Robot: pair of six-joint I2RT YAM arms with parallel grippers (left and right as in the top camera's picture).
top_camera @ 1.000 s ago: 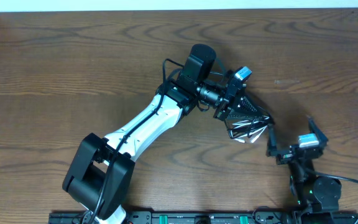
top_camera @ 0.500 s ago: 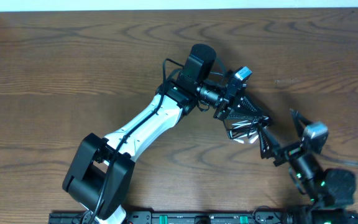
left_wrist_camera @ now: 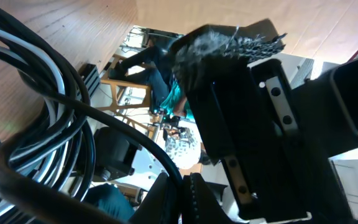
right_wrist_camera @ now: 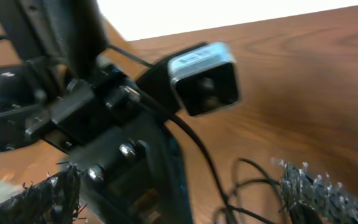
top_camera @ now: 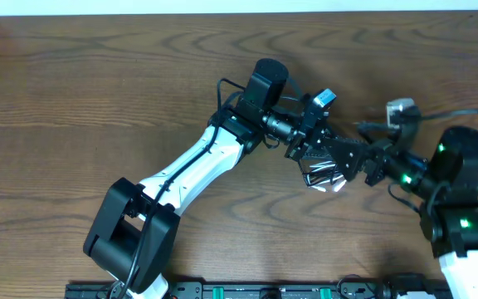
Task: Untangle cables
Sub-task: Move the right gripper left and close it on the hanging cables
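Note:
The cables (top_camera: pixel 327 177) are a small tangled bundle of black cords and one white cord, held well above the table at centre right. My left gripper (top_camera: pixel 332 156) is shut on a black cord of the bundle. In the left wrist view the jaws (left_wrist_camera: pixel 182 198) pinch that cord, and the looped cables (left_wrist_camera: pixel 48 106) fill the left side. My right gripper (top_camera: pixel 357 160) is open and close against the left gripper and the bundle. In the right wrist view its mesh-covered fingers (right_wrist_camera: pixel 185 190) are spread wide around the left gripper's body, with thin black cable loops (right_wrist_camera: pixel 241 183) between them.
The left arm's white link (top_camera: pixel 197 166) runs diagonally from the front left. The right arm's base (top_camera: pixel 463 224) stands at the front right, with a thick black wire (top_camera: pixel 463 113) behind it. A black rail (top_camera: pixel 222 291) lines the table's front edge.
My right arm has swung from the front right up and left, and its open gripper is now against the left gripper and the bundle. The left arm and cables have not moved.

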